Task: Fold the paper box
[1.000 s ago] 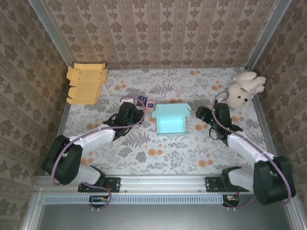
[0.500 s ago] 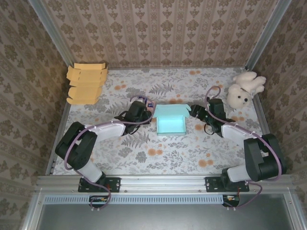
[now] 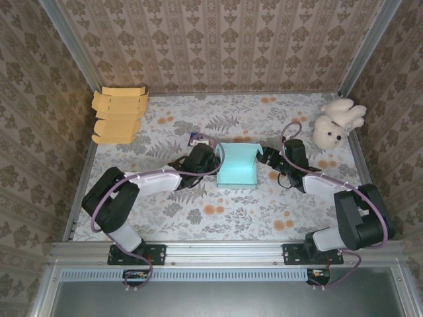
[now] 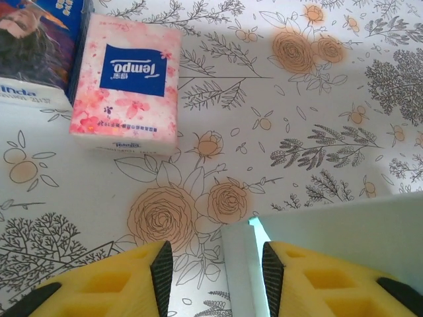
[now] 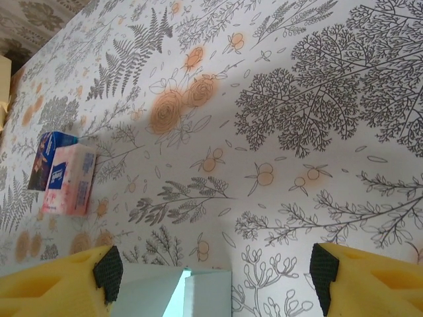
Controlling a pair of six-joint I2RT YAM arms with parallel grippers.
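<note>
Patterned wallpaper walls [image 3: 218, 46] close the cell on 3 sides. The bench [image 3: 218, 218] carries a floral cover.

Item 1, box [image 3: 236, 173]: teal paper, open-topped, lying mid-bench between the 2 arms. A flap shows at its far edge.

Item 2, left pincer [image 3: 215, 160]: positioned at the left wall of the box. The left wrist view shows the left pincer [image 4: 217, 277] with jaws partly apart. The wall edge of the box [image 4: 330, 228] stands between them, close against 1 pad. Bench cover is visible between that edge and the other pad. The wall is straddled, not clamped.

Item 3, right pincer [image 3: 268, 159]: positioned at the far right corner of the box. The right wrist view shows the right pincer [image 5: 216, 274] with jaws wide. A corner of the box [image 5: 192, 290] sits low between them, touching neither pad. Nothing is held.

Item 4, tissue pack [image 4: 127, 84]: pink, with a blue label, lying flat on the bench beyond the left pincer. A blue pack [image 4: 36, 39] lies just beside it.

Item 5, plush bear [image 3: 337, 122]: cream, at the far right of the bench, well apart from the box.

Item 6, card stack [image 3: 117, 115]: flat yellow blanks at the far left corner, well apart from the box.
</note>
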